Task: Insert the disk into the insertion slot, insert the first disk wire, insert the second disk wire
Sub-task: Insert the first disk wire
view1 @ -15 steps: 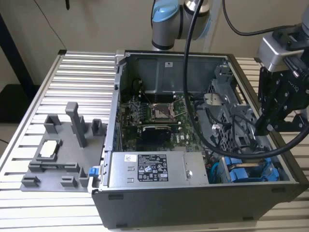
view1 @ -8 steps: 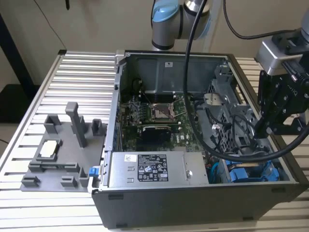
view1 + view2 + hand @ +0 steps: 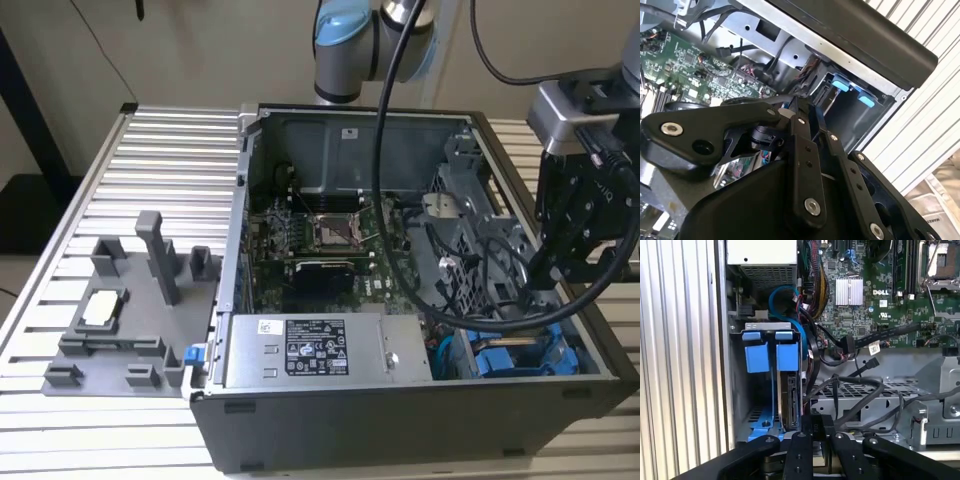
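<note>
- Disk [image 3: 789, 400], a flat silver-grey hard drive clipped in a bright blue plastic carrier: found already seated on edge in the insertion slot [image 3: 765, 327], a narrow bay of the grey sheet-metal drive cage, in the case corner toward the exterior view's right.
- Noted the ribbed aluminium table [image 3: 150, 140] carrying everything, with the dark grey open computer case [image 3: 400, 425] laid on its side there, presumably to turn the bay and the green motherboard [image 3: 880, 315] up toward the arm.
- Saw the silver power-supply box [image 3: 400, 352] fixed along the case's near wall, just beside the bay, leaving a tight corner to work in.
- Saw the grey plastic fixture tray [image 3: 140, 320] with upright posts beside the case, toward the exterior view's left; judged it a staging holder for parts.
- Found the black gripper [image 3: 812, 426] poised over the cage, in line with the disk's near end in the first wrist view; fingertips drawn nearly together with a small gap, probably pinching something thin; could not tell whether touching the disk.
- Saw loose black cables [image 3: 872, 363] draped across the cage beside the bay, plug ends lying free; judged neither disk wire fitted yet.
- Noted the disk's look: thin, edge-on, dull metal flank, dark strip at the near end, and a square blue tab at the far end level with the neighbouring blue carrier tab [image 3: 757, 357]; judged it pushed fully home.
</note>
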Robot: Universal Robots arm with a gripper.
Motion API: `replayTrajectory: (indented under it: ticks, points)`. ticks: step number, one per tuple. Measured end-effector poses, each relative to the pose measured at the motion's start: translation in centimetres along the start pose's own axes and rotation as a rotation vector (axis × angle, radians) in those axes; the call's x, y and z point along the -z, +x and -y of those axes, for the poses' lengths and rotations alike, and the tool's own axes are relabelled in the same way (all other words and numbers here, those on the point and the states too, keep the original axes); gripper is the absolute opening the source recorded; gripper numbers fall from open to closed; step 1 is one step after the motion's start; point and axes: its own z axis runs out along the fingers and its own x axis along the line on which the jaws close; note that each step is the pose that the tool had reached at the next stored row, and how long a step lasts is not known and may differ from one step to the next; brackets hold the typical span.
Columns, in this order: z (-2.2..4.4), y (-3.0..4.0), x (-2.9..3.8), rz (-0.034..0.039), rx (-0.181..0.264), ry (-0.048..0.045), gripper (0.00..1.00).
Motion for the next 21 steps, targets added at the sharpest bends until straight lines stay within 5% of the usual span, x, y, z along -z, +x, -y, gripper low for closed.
replayTrajectory:
  ticks: [21]
  points:
    - [0.10,0.88,-1.35,-0.0110,-0.019,0.0001,0.19]
